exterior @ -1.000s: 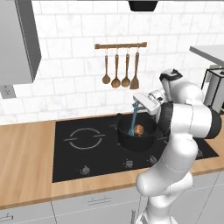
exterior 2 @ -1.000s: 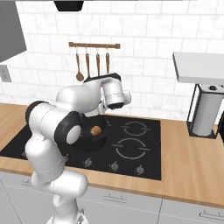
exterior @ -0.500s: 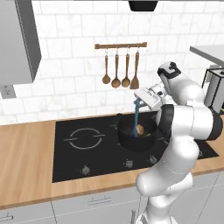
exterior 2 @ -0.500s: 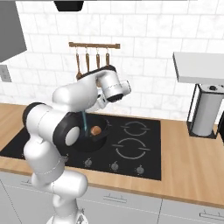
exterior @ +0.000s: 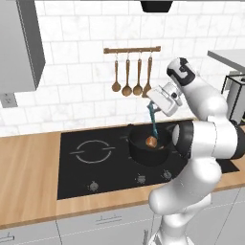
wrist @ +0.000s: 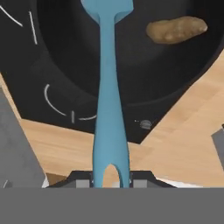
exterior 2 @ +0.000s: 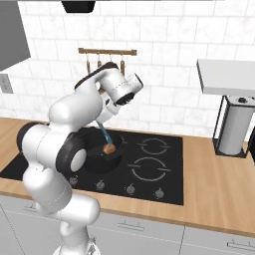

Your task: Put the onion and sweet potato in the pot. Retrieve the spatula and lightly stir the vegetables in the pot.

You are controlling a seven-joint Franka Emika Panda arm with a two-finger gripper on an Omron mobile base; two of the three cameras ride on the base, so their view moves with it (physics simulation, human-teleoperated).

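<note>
The hand (exterior: pixel 160 100) hangs above the black cooktop (exterior: pixel 95 158), its fingers pressed together on the end of the teal-blue spatula (exterior: pixel 153 122), which points steeply downward from it into the pot (exterior: pixel 146 150). In the hand view the spatula (wrist: pixel 108 109) runs from between the two finger tips at the bottom up to its flat, wider head over the dark floor of the pot (wrist: pixel 65 52). The pot stands near the middle of the cooktop, which is set in the wooden bench (exterior: pixel 28 177). One reddish-brown vegetable (exterior: pixel 151 141) lies inside the pot near the spatula's lower end; in the hand view the sweet potato shows as an oblong brown lump (wrist: pixel 176 29) to the right of the spatula head, apart from it. From the right base view the spatula (exterior 2: pixel 104 132) slants down from the hand (exterior 2: pixel 110 110) toward the reddish-brown vegetable (exterior 2: pixel 109 148) in the pot (exterior 2: pixel 107 159). Whether the spatula head touches the pot's floor cannot be told. On the tiled wall behind, brown wooden utensils (exterior: pixel 131 74) hang from a rail. A paper-towel holder (exterior 2: pixel 233 127) stands on the bench to the right.
</note>
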